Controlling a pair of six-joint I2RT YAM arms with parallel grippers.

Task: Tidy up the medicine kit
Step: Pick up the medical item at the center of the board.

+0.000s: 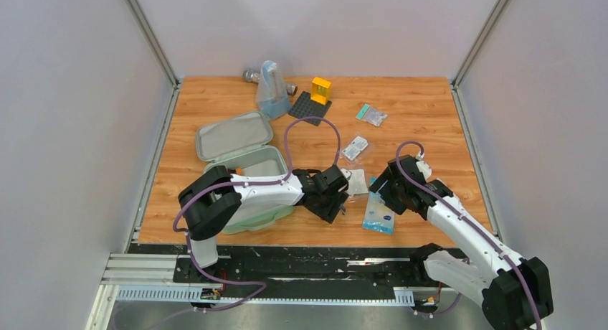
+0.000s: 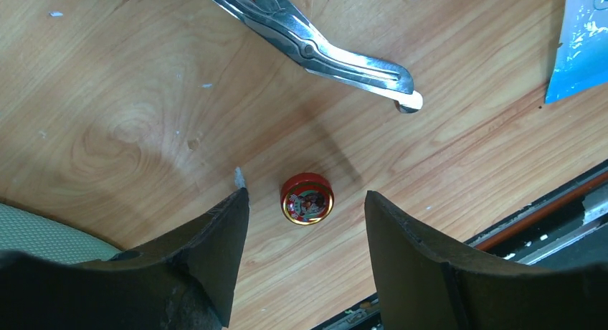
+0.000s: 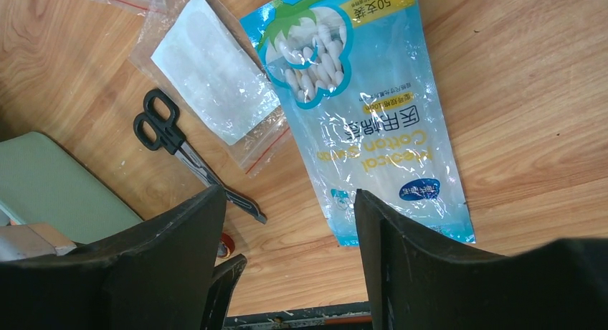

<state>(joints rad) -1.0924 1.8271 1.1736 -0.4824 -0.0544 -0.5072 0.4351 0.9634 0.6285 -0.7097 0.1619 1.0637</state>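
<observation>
**A:** What does the medicine kit [image 1: 259, 165] look like?

**B:** It's a pale mint-green plastic case with rounded corners, and it lies open. The lid [image 1: 234, 135] is folded back flat with its inside facing up. The tray [image 1: 251, 222] has its mouth facing up too.

**A:** Where is it?

**B:** It's on the near-left part of the wooden table [image 1: 430, 115]. The tray is close to the near edge, and the left arm [image 1: 258, 190] crosses over it.

**A:** Which way does it run?

**B:** Tray and lid together run from near to far, leaning slightly left at the far end. The lid lies beyond the tray and touches it along one edge. The lid's own long side runs left to right.

**A:** And the grippers?

**B:** The left gripper [image 2: 307, 192] has its fingers spread wide, right of the tray. A small red tin [image 2: 307, 199] lies on the wood between them, touching neither, and the scissors [image 2: 315, 46] lie just beyond. The right gripper [image 3: 288, 191] is also spread and holds nothing. It hangs over a bag of cotton swabs [image 3: 366, 115].
</observation>
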